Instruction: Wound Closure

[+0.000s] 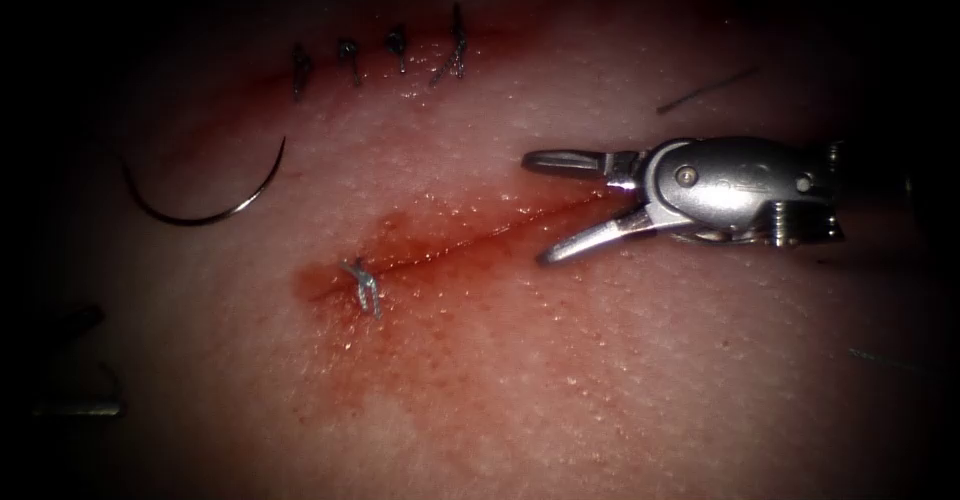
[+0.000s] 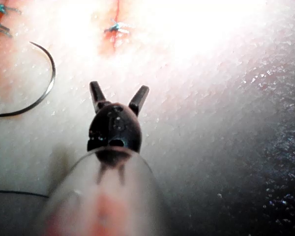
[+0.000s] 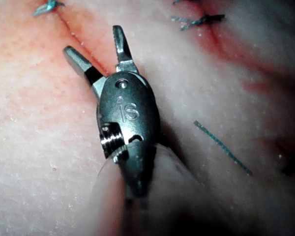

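Both pincers released, holding nothing: right pincer (image 1: pixel 560 208) astride the cut (image 1: pixel 480 235), left pincer (image 2: pixel 119 96) above bare tissue (image 1: pixel 620 380). Needle (image 1: pixel 205 200) flat on tissue, left of cut, free. Best grasped away from the tip.

Endoscope view: looks down from above and in front at the tissue (image 1: pixel 600 380), the cut (image 1: pixel 470 245) toward 9 o'clock of the right tool (image 1: pixel 535 205). Wrist views: look along each shaft, very close behind the jaws. Shared by all three: the knotted stitch (image 1: pixel 365 285) on the cut.
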Controlling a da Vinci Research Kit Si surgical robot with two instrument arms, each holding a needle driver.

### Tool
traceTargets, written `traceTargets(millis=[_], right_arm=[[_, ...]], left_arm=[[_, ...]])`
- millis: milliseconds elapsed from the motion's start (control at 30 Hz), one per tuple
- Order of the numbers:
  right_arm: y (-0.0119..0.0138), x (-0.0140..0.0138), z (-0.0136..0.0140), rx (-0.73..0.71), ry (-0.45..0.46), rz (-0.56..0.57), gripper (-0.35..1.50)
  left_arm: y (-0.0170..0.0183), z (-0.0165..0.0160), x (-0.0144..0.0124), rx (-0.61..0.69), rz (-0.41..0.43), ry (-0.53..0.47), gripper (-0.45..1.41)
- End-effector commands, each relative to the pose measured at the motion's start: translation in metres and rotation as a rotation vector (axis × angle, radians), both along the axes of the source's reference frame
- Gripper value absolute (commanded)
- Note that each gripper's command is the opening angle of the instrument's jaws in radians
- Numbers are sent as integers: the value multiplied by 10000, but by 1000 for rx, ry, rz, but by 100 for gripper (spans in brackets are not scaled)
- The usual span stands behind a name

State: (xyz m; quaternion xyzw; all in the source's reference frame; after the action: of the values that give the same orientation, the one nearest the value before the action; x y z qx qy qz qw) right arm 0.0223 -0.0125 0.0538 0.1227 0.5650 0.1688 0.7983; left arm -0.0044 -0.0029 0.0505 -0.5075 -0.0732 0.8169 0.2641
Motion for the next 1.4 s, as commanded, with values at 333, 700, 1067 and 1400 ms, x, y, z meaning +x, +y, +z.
traceTargets(millis=[333,700,1067,1400], right_arm=[[-10,9,10,39,9,-3,135],[-9,-3,4,70,-149,-9,131],[-12,-1,1,79,-153,-13,128],[-16,3,-2,83,-161,-20,126]], left_arm=[[19,27,-46,-17,-32,-3,98],[73,64,-66,-27,-185,333,78],[73,101,-100,-55,-199,496,54],[75,142,-80,-52,-154,607,81]])
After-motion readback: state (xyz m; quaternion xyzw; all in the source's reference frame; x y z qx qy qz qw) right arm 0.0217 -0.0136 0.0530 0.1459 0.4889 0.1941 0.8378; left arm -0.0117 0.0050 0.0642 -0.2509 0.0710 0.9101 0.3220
